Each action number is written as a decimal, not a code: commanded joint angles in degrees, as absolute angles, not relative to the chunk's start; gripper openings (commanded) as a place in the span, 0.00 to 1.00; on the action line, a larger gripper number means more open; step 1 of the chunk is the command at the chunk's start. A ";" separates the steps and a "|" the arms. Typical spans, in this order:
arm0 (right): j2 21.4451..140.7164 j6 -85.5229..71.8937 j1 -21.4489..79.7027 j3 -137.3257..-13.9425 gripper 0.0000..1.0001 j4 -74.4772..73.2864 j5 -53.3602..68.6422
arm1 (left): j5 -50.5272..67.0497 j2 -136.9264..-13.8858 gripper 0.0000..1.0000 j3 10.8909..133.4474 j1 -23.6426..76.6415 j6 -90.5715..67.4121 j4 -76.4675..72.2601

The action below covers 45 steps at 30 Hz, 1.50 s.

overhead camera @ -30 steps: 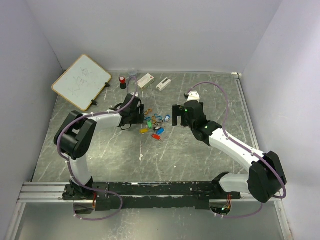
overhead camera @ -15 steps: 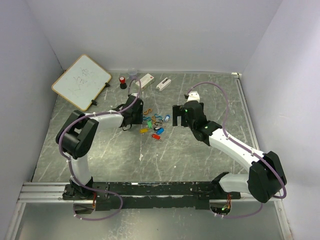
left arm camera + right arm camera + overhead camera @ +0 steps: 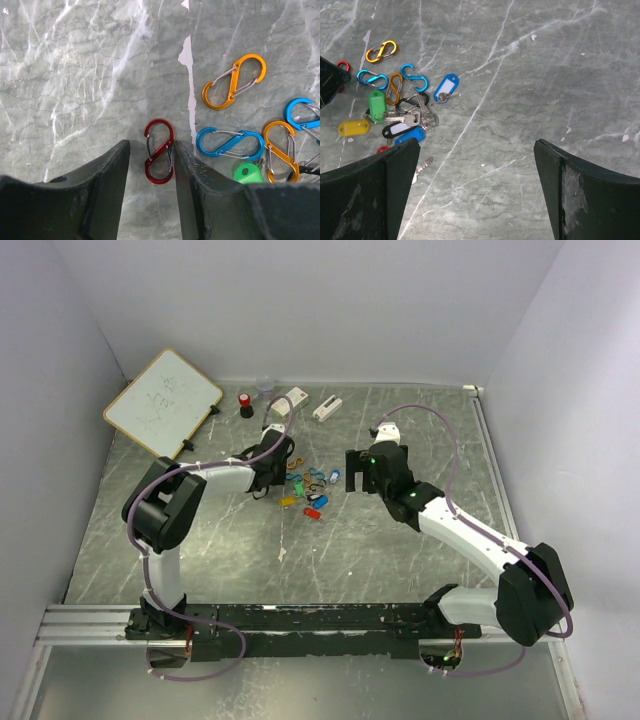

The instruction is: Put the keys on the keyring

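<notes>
Keys [image 3: 409, 119]: heap, blue/green/yellow/black tags. Left hand [image 3: 151, 149] half-wide astride red carabiner [image 3: 159, 151]. Right hand [image 3: 476, 146] wide.

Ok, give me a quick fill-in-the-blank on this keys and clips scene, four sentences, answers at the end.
1. The carabiner between the left claw's fingers is coloured ____.
2. The right claw holds nothing and its jaws stand wide ____.
3. In the right wrist view, the key tag farthest left is ____.
4. The whiteboard sits in the far ____ corner.

Missing words: red; open; yellow; left.
</notes>
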<state>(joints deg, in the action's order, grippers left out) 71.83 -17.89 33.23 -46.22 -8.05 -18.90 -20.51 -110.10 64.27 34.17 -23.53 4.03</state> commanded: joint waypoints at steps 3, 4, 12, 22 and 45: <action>70.58 -17.64 32.70 -45.24 1.00 -7.33 -19.52 | -21.32 -112.54 0.43 64.08 35.71 -23.16 6.17; 70.53 -17.71 32.70 -45.22 1.00 -7.25 -19.45 | -21.54 -112.51 0.43 64.00 35.81 -23.20 6.35; 70.31 -17.96 32.75 -44.93 1.00 -7.12 -19.21 | -21.89 -111.62 0.42 62.67 36.18 -23.42 7.23; 70.57 -18.25 32.70 -45.01 1.00 -7.12 -18.70 | -21.62 -110.87 0.36 62.12 36.21 -23.30 7.41; 69.76 -18.30 32.70 -44.81 1.00 -7.38 -18.98 | -20.91 -109.78 0.40 60.21 36.21 -23.99 7.76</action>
